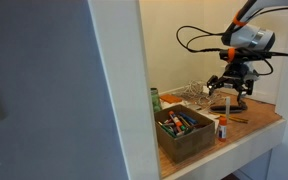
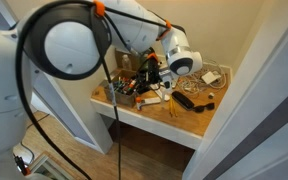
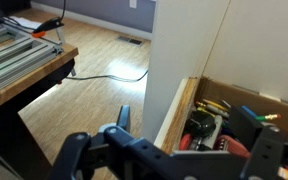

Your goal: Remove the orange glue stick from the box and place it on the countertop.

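Both exterior views are lit softly and evenly; the source cannot be made out. The counter [image 1: 264,115] is rendered warm and bright, and a dim shadow is seen beneath its front edge. A grey panel [image 1: 44,90] close to the lens is left out of focus. In the wrist view the fingers [image 3: 84,155] are shown dark and blurred, a pale glare is thrown across the floor [image 3: 124,90], and detail inside the box [image 3: 234,115] is perhaps lost to low resolution.
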Controlling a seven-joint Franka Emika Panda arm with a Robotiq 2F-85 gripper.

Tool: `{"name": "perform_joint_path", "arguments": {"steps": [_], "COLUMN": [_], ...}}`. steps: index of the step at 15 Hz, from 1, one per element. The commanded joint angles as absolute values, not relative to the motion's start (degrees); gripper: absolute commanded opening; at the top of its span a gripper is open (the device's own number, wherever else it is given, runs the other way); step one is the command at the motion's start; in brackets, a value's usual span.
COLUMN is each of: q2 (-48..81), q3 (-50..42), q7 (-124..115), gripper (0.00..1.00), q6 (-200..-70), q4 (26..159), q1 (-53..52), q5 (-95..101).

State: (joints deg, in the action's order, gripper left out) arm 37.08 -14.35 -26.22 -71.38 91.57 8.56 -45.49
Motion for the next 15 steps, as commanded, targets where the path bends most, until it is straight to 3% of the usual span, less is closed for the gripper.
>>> {"name": "perform_joint_path", "arguments": {"steps": [1, 13, 15], "q2": [28.1, 7.3, 10.4], "q3": [-13.8, -6.3, -5.7], "q7": [-24.9, -20.3, -21.7], "gripper": [1.00, 1.00, 1.00], "q6": [-75.2, -89.0, -86.6], "q4": [96.6, 109.4, 105.9], "q1": [4.7, -1.2, 0.1], "q5": [-36.7, -8.2, -10.3]}}
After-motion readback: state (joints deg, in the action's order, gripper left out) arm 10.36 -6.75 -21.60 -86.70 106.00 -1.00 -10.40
